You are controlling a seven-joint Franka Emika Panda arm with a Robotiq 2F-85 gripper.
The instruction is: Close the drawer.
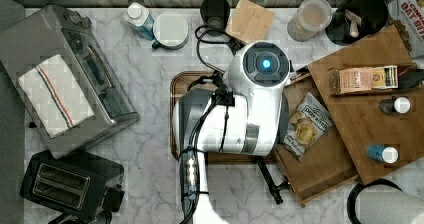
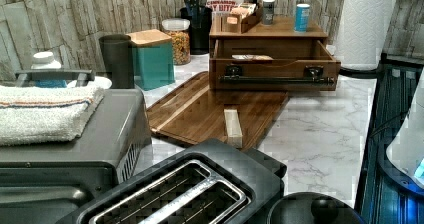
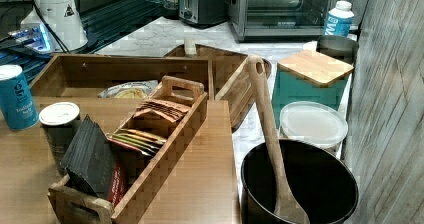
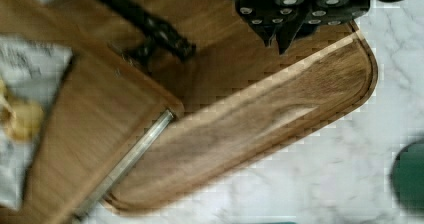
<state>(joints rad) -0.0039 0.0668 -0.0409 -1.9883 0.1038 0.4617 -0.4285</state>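
The drawer [image 1: 320,154] stands pulled out of the wooden organiser box [image 1: 370,114], with a bag of chips [image 1: 306,125] lying inside it. A black bar handle [image 2: 277,79] runs along its front panel [image 2: 275,68]. In the wrist view my gripper [image 4: 276,40] hangs shut with nothing in it, above the dark serving tray [image 4: 280,109]. It is just off the drawer's front corner [image 4: 165,106] and near the handle [image 4: 150,29]. The arm's white wrist [image 1: 250,99] sits over the tray in the top view, left of the drawer.
A small wooden block [image 2: 232,127] lies on the tray [image 2: 200,109]. The box's top board carries a tea-bag caddy [image 3: 150,134] and cans [image 2: 301,17]. A toaster oven [image 1: 65,79], a toaster [image 1: 70,184], a teal canister [image 2: 152,59], a black pot [image 3: 300,184] and a paper towel roll [image 2: 362,24] ring the marble counter.
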